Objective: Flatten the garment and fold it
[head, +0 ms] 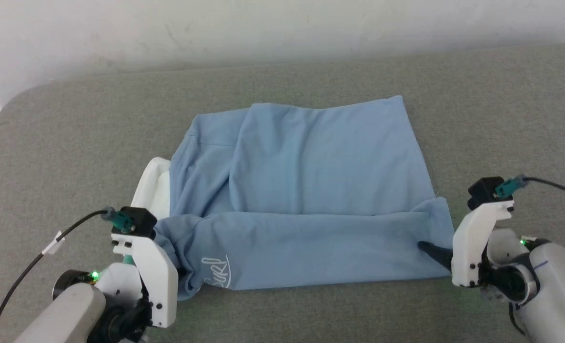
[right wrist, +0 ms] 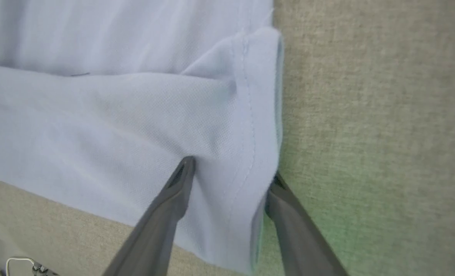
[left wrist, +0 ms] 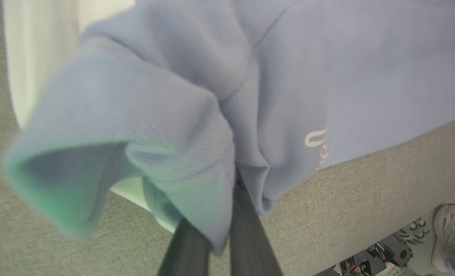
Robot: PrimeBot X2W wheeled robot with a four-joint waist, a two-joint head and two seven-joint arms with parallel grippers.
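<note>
Partway through folding the garment (head: 311, 190), judging by the lie of it: spread at the middle of the grey surface (head: 501, 95), with a near strip seemingly turned over already and the logo (head: 216, 271) showing at its left end. Pinches the bunched near-left corner tight in the left gripper (left wrist: 220, 214). Straddles the near-right hem with the right gripper (right wrist: 232, 168), fingers wide, not yet gripping. Left to do: smoothing the rumpled left side by the white collar (head: 151, 186), then the remaining folds.
</note>
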